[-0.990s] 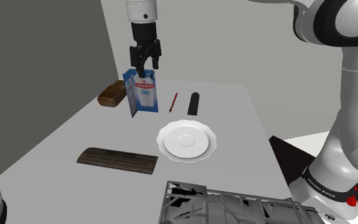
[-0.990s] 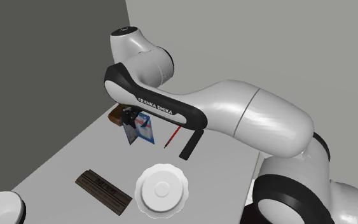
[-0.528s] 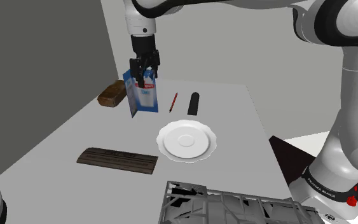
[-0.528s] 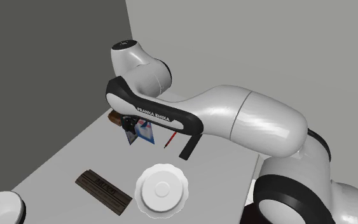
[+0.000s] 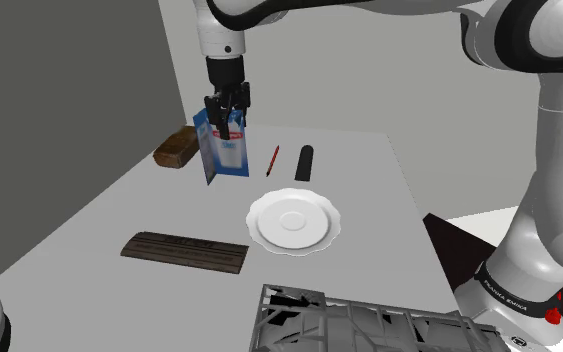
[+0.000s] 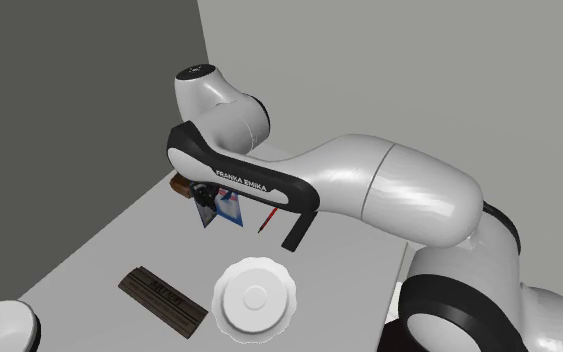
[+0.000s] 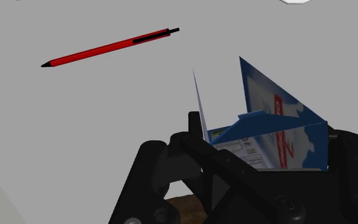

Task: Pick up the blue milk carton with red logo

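— Gripper (image 5: 227, 127) sits lower than a second ago. Its fingers now straddle the open top of the milk carton (image 5: 227, 155) and look pinched shut on it.
— Lifted yet?
— No. It stands upright on the table (image 5: 369, 190), far side, between a brown block (image 5: 177, 148) and a red pen (image 7: 110, 47). I judge the lift comes next.
— Containers?
— Carton's top is open. The plate (image 5: 293, 222) is bare. I cannot tell what the bowl (image 6: 1, 327) holds.

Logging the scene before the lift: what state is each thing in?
Carton: standing on the table, gripper at its top.
Pen: lying flat.
Plate: right way up, empty.
Loaf: lying flat.
Dark bar: lying flat.
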Controlling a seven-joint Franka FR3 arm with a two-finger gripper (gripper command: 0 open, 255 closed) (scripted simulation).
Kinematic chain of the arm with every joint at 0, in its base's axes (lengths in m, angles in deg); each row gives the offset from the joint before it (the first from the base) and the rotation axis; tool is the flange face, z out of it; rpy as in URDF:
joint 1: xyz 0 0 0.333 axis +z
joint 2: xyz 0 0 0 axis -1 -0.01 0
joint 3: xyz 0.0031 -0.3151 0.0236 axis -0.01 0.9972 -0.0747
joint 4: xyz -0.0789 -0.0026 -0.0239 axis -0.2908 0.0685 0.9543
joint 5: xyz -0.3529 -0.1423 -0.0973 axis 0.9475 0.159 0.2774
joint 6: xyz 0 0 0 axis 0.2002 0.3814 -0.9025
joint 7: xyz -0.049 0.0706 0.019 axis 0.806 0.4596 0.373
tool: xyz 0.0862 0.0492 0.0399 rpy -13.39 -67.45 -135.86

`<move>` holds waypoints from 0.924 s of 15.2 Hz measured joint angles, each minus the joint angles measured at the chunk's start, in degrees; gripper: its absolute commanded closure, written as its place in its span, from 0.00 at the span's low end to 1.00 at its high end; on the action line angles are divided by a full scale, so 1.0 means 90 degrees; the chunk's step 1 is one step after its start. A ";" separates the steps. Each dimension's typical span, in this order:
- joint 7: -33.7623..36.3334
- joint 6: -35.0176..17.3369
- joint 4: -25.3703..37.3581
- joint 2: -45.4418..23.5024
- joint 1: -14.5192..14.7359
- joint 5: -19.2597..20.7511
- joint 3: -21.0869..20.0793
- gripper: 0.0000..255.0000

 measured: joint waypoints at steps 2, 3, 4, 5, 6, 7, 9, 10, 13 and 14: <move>0.0000 -0.0001 -0.0001 0.0001 0.0000 0.0000 0.0000 1.00; 0.0000 -0.0002 -0.0001 0.0001 0.0000 0.0000 0.0000 1.00; 0.0000 -0.0006 -0.0007 0.0005 -0.0001 -0.0001 -0.0001 1.00; 0.0001 0.0038 0.0038 -0.0008 0.0004 0.0001 0.0000 1.00; -0.0001 0.0111 0.0139 -0.0040 0.0013 0.0008 0.0001 1.00; -0.0007 0.0195 0.0231 -0.0052 0.0017 0.0010 0.0002 1.00; -0.0009 0.0383 0.0453 -0.0086 0.0038 0.0019 0.0000 1.00; -0.0013 0.0455 0.0526 -0.0086 0.0042 0.0019 -0.0001 1.00; 0.0001 0.0800 0.1004 -0.0221 0.0109 0.0058 -0.0005 1.00; 0.0001 0.0891 0.1130 -0.0256 0.0125 0.0068 -0.0004 1.00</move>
